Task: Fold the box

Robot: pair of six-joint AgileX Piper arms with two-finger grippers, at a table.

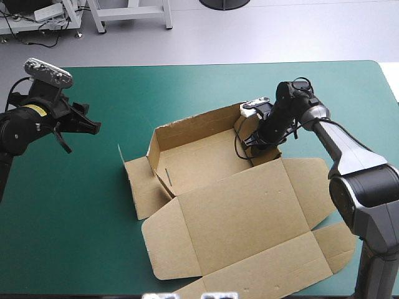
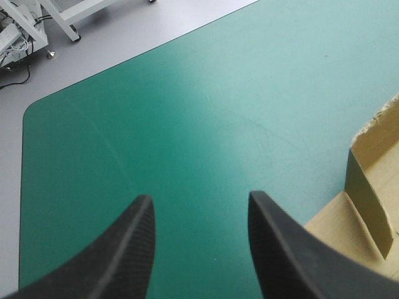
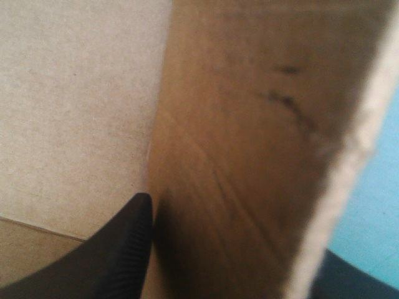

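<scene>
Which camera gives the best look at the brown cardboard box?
The high view: the whole brown cardboard box, walls raised, lid flat. The left wrist view catches only one corner; the right wrist view, just one wall close up.

Teal-green table cover (image 1: 75, 212)

A pale grey floor (image 1: 280, 31) lies beyond the far edge of the teal-green tabletop (image 1: 187, 87). The white legs of a frame (image 1: 167, 14) stand on it, with dark cables (image 1: 22, 29) nearby. Soft light leaves a pale sheen on the cover.
</scene>
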